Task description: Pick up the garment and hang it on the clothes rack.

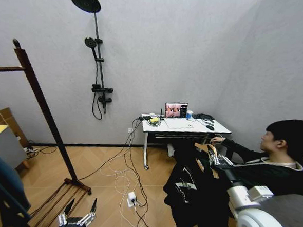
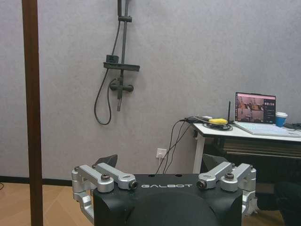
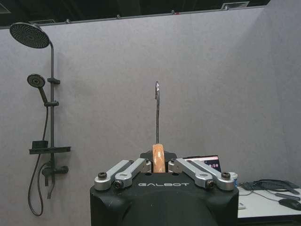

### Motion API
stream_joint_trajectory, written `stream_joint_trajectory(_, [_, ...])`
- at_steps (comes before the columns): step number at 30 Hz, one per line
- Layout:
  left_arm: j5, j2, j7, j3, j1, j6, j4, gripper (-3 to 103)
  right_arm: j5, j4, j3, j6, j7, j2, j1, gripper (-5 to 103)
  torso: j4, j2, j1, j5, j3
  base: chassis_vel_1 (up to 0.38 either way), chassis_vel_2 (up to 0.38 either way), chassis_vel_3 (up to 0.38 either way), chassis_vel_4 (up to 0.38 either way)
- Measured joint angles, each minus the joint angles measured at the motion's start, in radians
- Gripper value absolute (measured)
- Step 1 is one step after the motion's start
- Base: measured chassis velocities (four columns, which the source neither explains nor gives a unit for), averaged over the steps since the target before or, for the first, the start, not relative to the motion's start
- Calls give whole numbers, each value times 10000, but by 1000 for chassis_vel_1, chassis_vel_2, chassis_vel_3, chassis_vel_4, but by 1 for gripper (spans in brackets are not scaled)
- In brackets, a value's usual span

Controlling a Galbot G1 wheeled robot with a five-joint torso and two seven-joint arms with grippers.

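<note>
The garment (image 1: 195, 198), a black T-shirt with a small pale print, hangs from a light wooden hanger (image 1: 203, 147) at the right of the head view. My right gripper (image 1: 214, 159) is shut on that hanger. In the right wrist view the right gripper (image 3: 158, 159) clamps the hanger's wooden neck (image 3: 158, 165), and the metal hook (image 3: 157, 108) stands straight up. The clothes rack (image 1: 43, 112), dark reddish-brown with a slanted post and a knob, stands far left. My left gripper (image 1: 78, 218) hangs low near the rack's foot, open and empty. The left wrist view shows the left gripper (image 2: 160, 162) spread wide beside the rack post (image 2: 30, 113).
A white desk (image 1: 184, 127) with a laptop stands against the back wall. A black shower fixture (image 1: 96, 53) is mounted on the wall. Cables and a power strip (image 1: 132, 199) lie on the wooden floor. Boxes (image 1: 1, 135) and dark fabric sit at the left edge.
</note>
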Motion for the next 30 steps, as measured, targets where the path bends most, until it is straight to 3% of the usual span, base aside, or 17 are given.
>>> stream_joint_trajectory(30, [0, 0, 0, 0, 0, 0, 0, 100, -76, 21, 98, 246, -23, -75, 37, 10, 1, 0, -2, 0, 0, 100, 96, 97, 98])
